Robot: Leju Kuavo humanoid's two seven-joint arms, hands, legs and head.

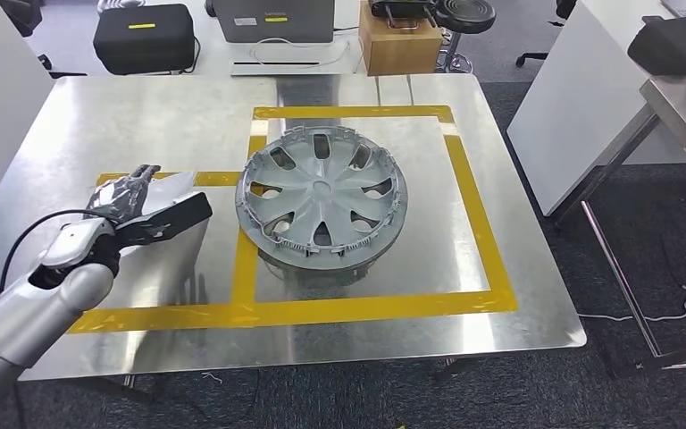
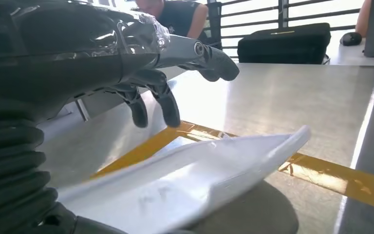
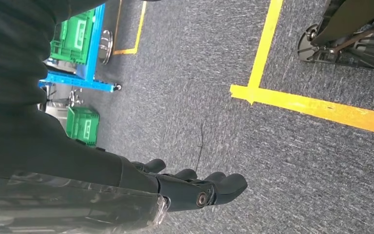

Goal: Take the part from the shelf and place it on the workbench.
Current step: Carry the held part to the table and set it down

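1. Hubcap (image 1: pixel 322 198) lies face up on the bench (image 1: pixel 125 116), inside the yellow tape square (image 1: pixel 478 214). White part judged not yet placed.
2. Left hand (image 1: pixel 138 204) is over the bench well away from the hubcap's rim, not touching it; the hubcap lies to the hand's right. The hand holds the white part, tilted off the bench.
3. Right hand (image 3: pixel 195 187) hangs over carpet, fingers loosely curled, empty.
4. Left hand is nearer. Likely next: lower the white part onto the bench.

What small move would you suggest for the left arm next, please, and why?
Probably lower the left hand towards the workbench: the hubcap already rests inside the yellow tape square, and the hand still holds the white part.
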